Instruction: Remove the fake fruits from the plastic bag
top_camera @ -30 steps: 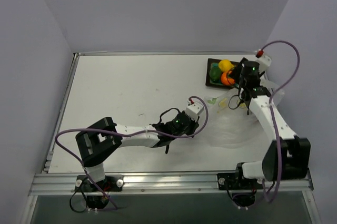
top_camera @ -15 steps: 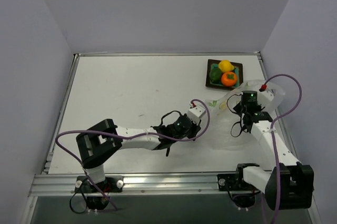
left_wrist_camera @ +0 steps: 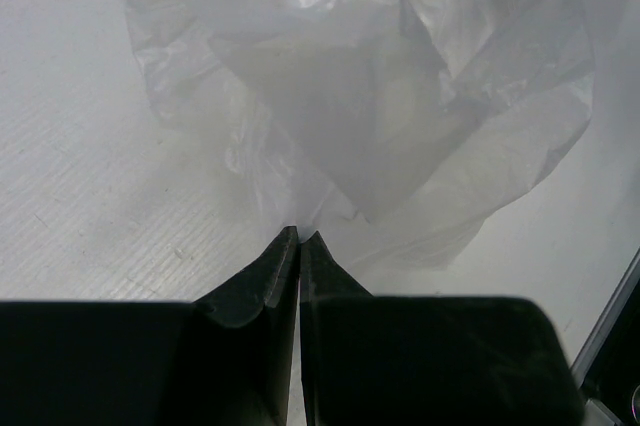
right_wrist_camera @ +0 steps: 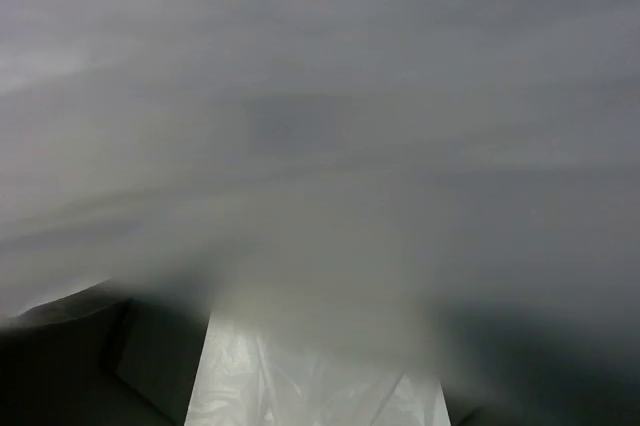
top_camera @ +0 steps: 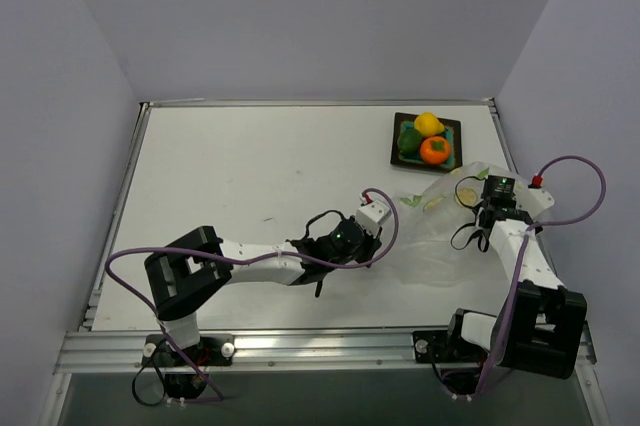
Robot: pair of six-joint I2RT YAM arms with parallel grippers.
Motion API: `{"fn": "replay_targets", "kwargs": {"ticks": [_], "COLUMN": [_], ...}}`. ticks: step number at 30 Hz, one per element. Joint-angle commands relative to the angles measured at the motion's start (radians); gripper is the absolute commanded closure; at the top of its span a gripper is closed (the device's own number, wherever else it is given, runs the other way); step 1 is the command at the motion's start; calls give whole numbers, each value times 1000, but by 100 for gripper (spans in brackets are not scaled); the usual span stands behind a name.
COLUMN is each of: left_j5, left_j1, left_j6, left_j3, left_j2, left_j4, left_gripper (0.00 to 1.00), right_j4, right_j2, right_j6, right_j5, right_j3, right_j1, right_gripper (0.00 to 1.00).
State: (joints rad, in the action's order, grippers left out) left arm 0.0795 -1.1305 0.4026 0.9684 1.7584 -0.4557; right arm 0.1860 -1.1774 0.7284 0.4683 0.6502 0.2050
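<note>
The clear crinkled plastic bag (top_camera: 440, 246) lies at the right of the table. My left gripper (top_camera: 378, 233) is shut on its left edge; in the left wrist view the black fingertips (left_wrist_camera: 285, 251) pinch the film of the bag (left_wrist_camera: 400, 106). My right gripper (top_camera: 472, 198) is at the bag's far right part. In the right wrist view blurred film (right_wrist_camera: 320, 146) covers the lens, and its dark fingers (right_wrist_camera: 90, 366) stand wide apart, nothing between them but film. The yellow lemon (top_camera: 430, 125), the green fruit (top_camera: 409, 140) and the orange fruit (top_camera: 435, 150) lie in the dark tray (top_camera: 396, 154). The dark red fruit is out of view.
The tray stands at the far right, just beyond the bag. The table's right edge (top_camera: 512, 171) runs close beside my right arm. A purple cable (top_camera: 580, 181) loops off the right wrist. Small green and yellow marks (top_camera: 420, 201) show on the bag's far edge.
My right arm has drawn back from above the tray toward the near right, down to the bag, and the film now covers its camera. The left gripper has kept its hold.
</note>
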Motion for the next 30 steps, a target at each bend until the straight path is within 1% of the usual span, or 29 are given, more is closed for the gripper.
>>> {"fn": "replay_targets", "kwargs": {"ticks": [1, 2, 4, 6, 7, 8, 9, 10, 11, 13, 14, 16, 18, 19, 24, 26, 28, 29, 30], "left_j5": [-4, -4, -3, -4, -3, -3, -3, 2, 2, 2, 2, -1, 2, 5, 17, 14, 13, 14, 13], "left_j1": [-5, -6, -8, -9, -11, -11, -12, -12, -12, -12, -14, -14, -14, -14, -12, -15, -15, -15, -15], "left_j6": [12, 12, 10, 10, 8, 8, 7, 5, 5, 5, 5, 5, 4, 1, -5, -4, -4, -2, -2], "left_j3": [33, 32, 35, 39, 39, 39, 42, 41, 43, 46, 46, 46, 46, 44, 41, 43, 43, 43, 44], "left_j2": [-23, -20, -17, -11, -10, -8, -8, -7, -5, -1, 1, 1, -4, -5, -13, -11, -10, -11, -10], "left_j4": [-40, -38, -38, -35, -35, -35, -35, -34, -34, -32, -31, -31, -31, -29, -28, -28, -28, -28, -28], "left_gripper": [98, 98, 98, 98, 98, 98, 98, 98, 98, 98, 98, 98, 98, 98, 98, 98, 98, 98, 98], "right_j4": [-35, -58, -109, -132, -160, -172, -177, -244, -269, -273, -276, -272, -247, -241, -234, -234, -229, -224, -223], "right_j2": [-51, -59, -97, -135, -166, -175, -179, -170, -160, -137, -128, -108, -78, -62, 86, 114, 140, 137, 121], "right_j6": [-37, -43, -44, -50, -46, -44, -43, -56, -67, -76, -86, -109, -135, -145, -173, -166, -124, -110, -100], "right_j5": [44, 12, -2, -37, -57, -83, -138, -167, -198, -224, -238, -305, -336, -377, -436, -401, -358, -334, -333], "right_j3": [40, 36, 31, 29, 26, 22, 10, 0, -12, -12, -9, 17, 57, 69, 92, 56, -16, -39, -58], "right_j1": [10, 10, 10, 11, 11, 10, 5, -12, -25, -70, -85, -113, -153, -160, -158, -135, -70, -43, 11], "right_gripper": [27, 21, 16, 16, 24, 54, 66, 77, 89, 98, 100, 100, 100, 100, 100, 100, 100, 100, 99]}}
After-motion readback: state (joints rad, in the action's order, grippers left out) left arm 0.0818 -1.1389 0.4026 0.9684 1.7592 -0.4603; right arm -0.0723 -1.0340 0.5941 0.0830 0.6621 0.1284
